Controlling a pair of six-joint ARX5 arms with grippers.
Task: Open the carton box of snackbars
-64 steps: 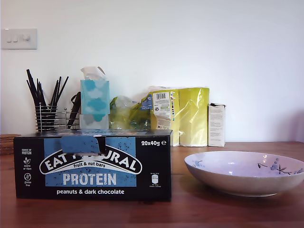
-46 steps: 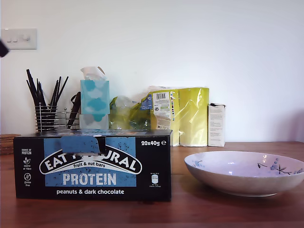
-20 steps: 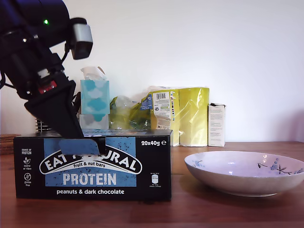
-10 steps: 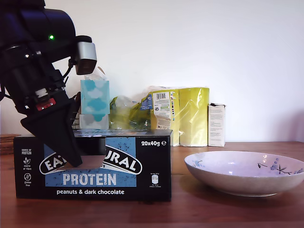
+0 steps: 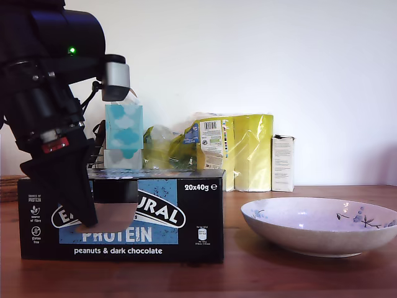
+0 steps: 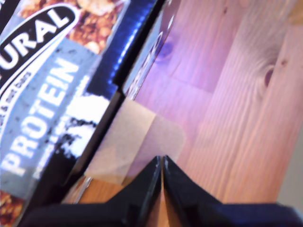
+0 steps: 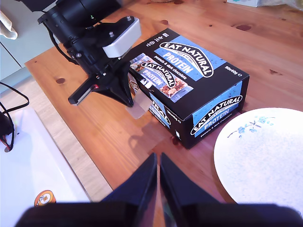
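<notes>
Pinching the brown tab [image 5: 111, 217] with first gripper [image 6: 162, 163] to pull box [image 5: 180, 217] open; second gripper [image 7: 158, 161] shut, empty, waiting above.

The setting is showing itself as a home, most likely a kitchen or dining area. A knotty pine wooden table [image 5: 310, 273] is carrying household goods. Along its rear edge, against a plain white wall [image 5: 279, 62], a wire cutlery holder filled with black utensils [image 5: 62, 139], a tall light-blue tissue box [image 5: 124, 133], a yellow plastic-wrapped pack of paper rolls [image 5: 239, 152] and a small narrow white carton [image 5: 283, 163] are standing. A wide shallow ceramic bowl with a blue floral motif [image 5: 319, 225] is resting near the front edge, at the exterior view's right.
</notes>
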